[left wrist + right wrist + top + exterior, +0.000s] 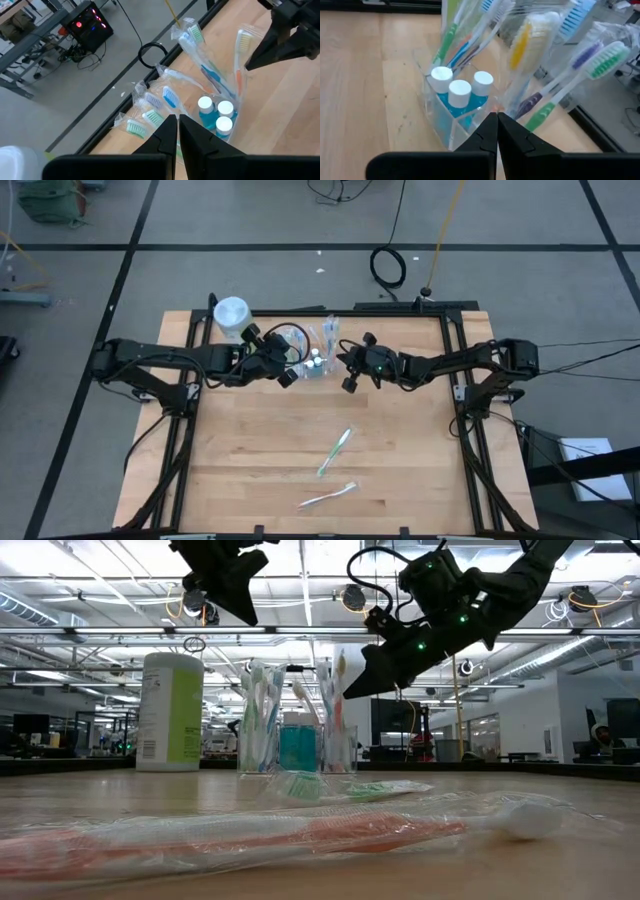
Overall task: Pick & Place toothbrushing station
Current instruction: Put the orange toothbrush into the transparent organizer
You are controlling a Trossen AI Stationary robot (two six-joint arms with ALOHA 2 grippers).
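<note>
The toothbrushing station (316,356) is a clear plastic holder standing on its base at the table's far middle. It holds wrapped toothbrushes and three blue white-capped tubes (459,93). It also shows in the low view (297,740) and the left wrist view (215,112). My left gripper (288,376) is shut and empty, just left of the station and well above the table (248,612). My right gripper (350,380) is shut and empty, just right of the station, at the height of the brush heads (350,693). Its fingertips (497,120) point at the holder's near wall.
A green canister with a white lid (231,315) stands left of the station at the far edge. Two wrapped toothbrushes lie loose on the near half of the table, a green one (336,450) and an orange-and-white one (328,497). Bare wood lies around them.
</note>
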